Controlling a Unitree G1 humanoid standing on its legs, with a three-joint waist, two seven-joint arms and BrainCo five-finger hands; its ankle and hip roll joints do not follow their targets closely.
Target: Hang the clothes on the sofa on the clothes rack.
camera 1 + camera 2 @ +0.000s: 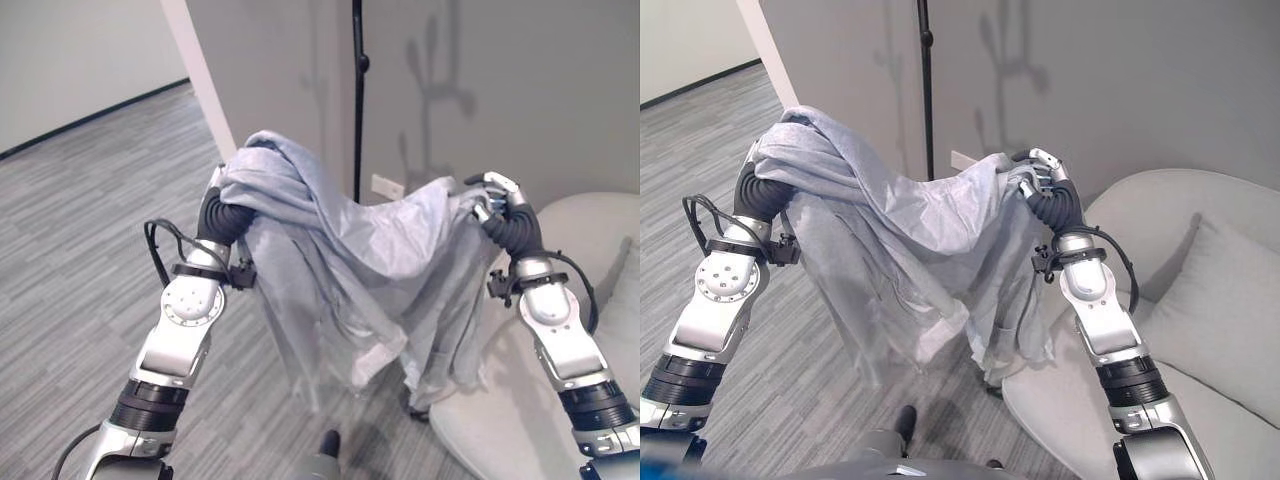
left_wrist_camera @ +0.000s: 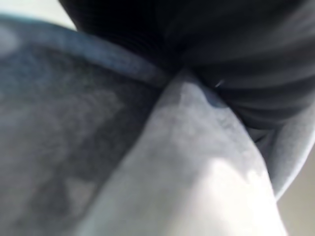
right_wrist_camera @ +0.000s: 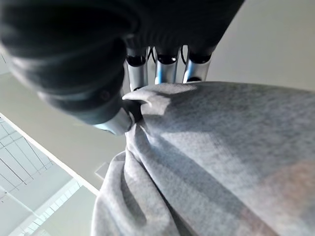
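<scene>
A pale grey garment (image 1: 340, 260) hangs stretched between my two raised hands, its lower folds dangling well above the floor. The cloth drapes over my left hand (image 1: 226, 220), whose dark ribbed cover pokes out from under it. My right hand (image 1: 497, 197) grips the garment's other end; in the right wrist view its thumb (image 3: 116, 123) and fingers (image 3: 162, 69) pinch the cloth's edge (image 3: 206, 147). The clothes rack's black pole (image 1: 358, 100) stands upright behind the garment, close to the wall. The light grey sofa (image 1: 1160, 215) is at the right, beside my right arm.
A grey cushion (image 1: 1230, 320) lies on the sofa. Behind the rack is a grey wall with a white socket (image 1: 387, 187), and a white wall corner (image 1: 205, 70) stands at the left. Grey striped carpet (image 1: 70, 230) covers the floor to the left.
</scene>
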